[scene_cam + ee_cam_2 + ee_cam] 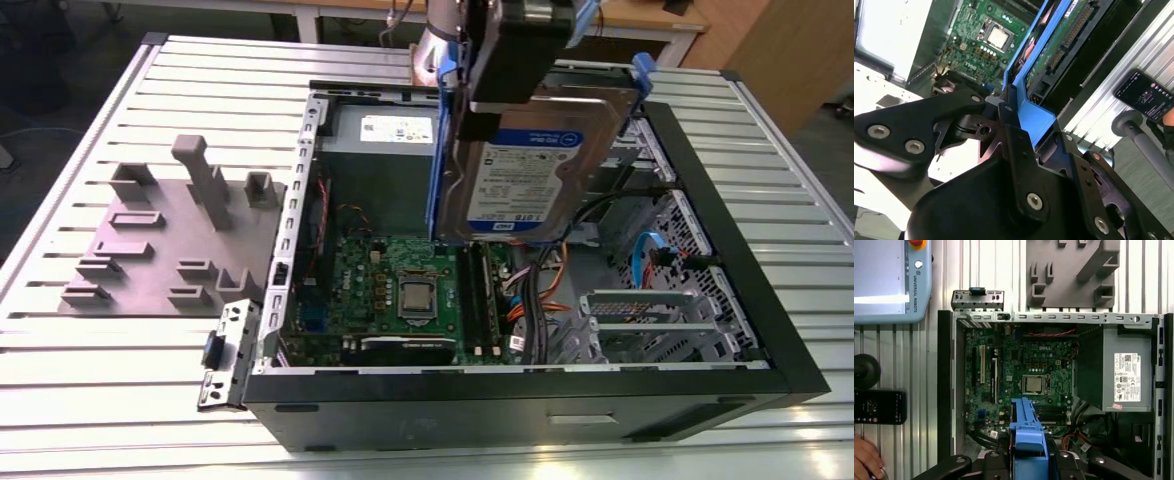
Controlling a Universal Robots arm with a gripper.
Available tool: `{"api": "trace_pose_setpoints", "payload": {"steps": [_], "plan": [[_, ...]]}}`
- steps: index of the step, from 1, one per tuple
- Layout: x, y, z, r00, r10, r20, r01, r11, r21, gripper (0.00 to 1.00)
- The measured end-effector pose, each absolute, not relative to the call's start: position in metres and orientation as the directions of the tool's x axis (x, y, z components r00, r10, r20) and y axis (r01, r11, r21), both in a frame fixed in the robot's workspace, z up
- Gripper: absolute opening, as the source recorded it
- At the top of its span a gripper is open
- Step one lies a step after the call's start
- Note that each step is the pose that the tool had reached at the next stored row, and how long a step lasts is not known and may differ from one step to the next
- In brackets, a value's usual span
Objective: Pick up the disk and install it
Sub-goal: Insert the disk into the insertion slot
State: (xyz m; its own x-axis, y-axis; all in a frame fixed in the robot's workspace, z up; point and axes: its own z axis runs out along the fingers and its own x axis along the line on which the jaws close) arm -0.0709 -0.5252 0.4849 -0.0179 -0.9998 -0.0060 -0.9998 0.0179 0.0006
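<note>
Pick looks done, install not yet; judged mid-carry over the case. Black two-finger gripper (1013, 102) closed hard on the carrier edge of the flat silver-grey hard drive in its blue plastic carrier (534, 170), nothing else held. Disk hanging upright on edge, upper centre of the exterior view, white-and-blue label facing the camera; green circuit side and connector row seen in the second wrist view. Under it: open black computer case (747, 260), green motherboard (400, 290), lower edge apparently clear of the board. Seating probably calls for squaring the carrier rails to the silver perforated drive cage (641, 320), lower right, and missing the orange and blue cables (554, 270) just beside it. Grey moulded fixture plate (147, 250) at far left, untouched.
</note>
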Motion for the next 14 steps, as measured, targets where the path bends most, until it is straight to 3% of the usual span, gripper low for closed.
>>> {"api": "trace_pose_setpoints", "payload": {"steps": [14], "plan": [[-0.039,-0.529,0.483,-0.018,-1.000,-0.006,-1.000,0.018,0.001,0.36]]}}
